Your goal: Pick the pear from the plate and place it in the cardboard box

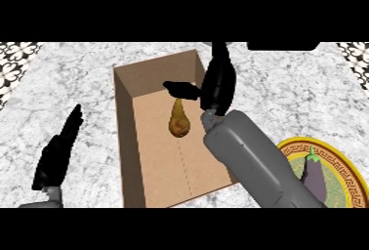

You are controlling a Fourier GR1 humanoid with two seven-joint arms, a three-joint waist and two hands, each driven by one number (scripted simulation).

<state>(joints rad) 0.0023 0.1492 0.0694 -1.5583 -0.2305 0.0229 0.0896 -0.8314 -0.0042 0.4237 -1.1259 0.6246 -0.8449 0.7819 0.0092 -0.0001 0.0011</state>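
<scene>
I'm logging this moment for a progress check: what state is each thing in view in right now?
pear: lying in the open box, released by the right hand
right hand: open, just above the pear
left hand: open, fingers straight, resting left of the box
cardboard box: open-topped, upright on the counter
plate: at the right edge, pear gone
eggplant: lying on the plate

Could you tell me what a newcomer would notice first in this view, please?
The right robot hand is open above a brown pear lying in the open cardboard box at the counter's centre. At lower right, a purple eggplant lies on a gold-rimmed plate. The left robot hand rests open at left.
</scene>
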